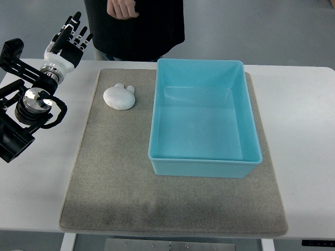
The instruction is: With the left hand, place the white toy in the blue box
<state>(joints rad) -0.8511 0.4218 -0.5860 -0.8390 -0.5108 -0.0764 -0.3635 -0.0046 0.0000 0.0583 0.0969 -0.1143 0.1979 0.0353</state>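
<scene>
The white toy (pixel 120 97), a small rounded figure with two short ears, lies on the grey mat (pixel 115 178) just left of the blue box (pixel 203 165). The box is an open rectangular tub with nothing inside. My left hand (pixel 71 36) hovers at the table's far left corner, up and to the left of the toy, fingers spread and holding nothing. Its black arm comes in from the left edge. No right arm shows.
A person in a dark top (pixel 136 26) stands behind the far edge of the white table (pixel 303 115), one hand (pixel 121 8) hanging near the top of the picture. The mat covers the table's middle.
</scene>
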